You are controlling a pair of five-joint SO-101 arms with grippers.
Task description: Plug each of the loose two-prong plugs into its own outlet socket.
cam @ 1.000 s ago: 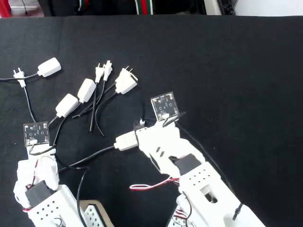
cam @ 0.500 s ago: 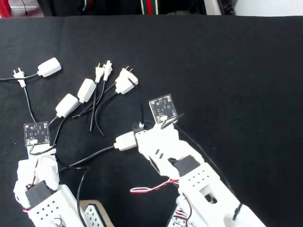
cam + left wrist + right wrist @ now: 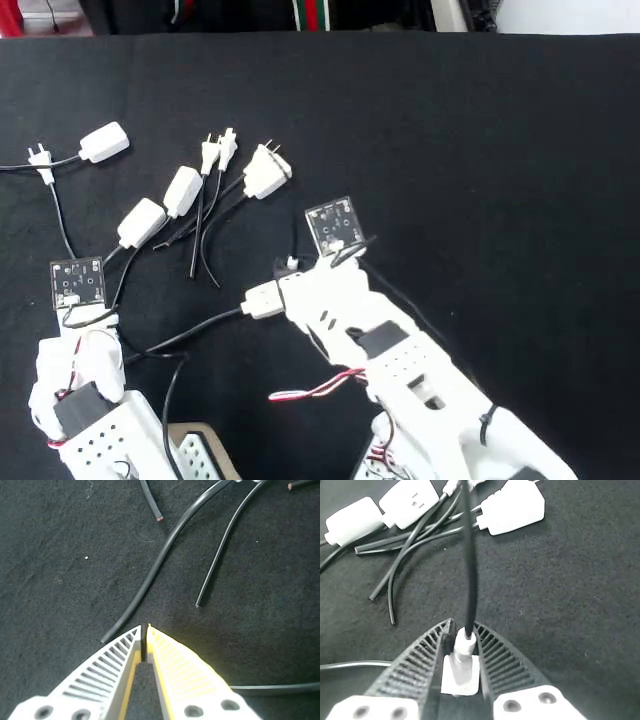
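Gripping plug (image 3: 461, 672) in my right gripper (image 3: 463, 625), jaws clamped on it; I square it to socket (image 3: 262, 298) before pushing. Left gripper (image 3: 145, 629) closed, empty.

Our high camera is fixed above the desk (image 3: 480, 150) and looks steeply down, with both arms coming in from the near edge. Our left wrist camera rides just behind the left gripper (image 3: 145, 628) and faces down at the cloth from close by. Our right wrist camera looks low past the right gripper (image 3: 463, 623) and its held plug (image 3: 460, 670) toward the white sockets (image 3: 407, 500), which the high view also takes in, left of centre.
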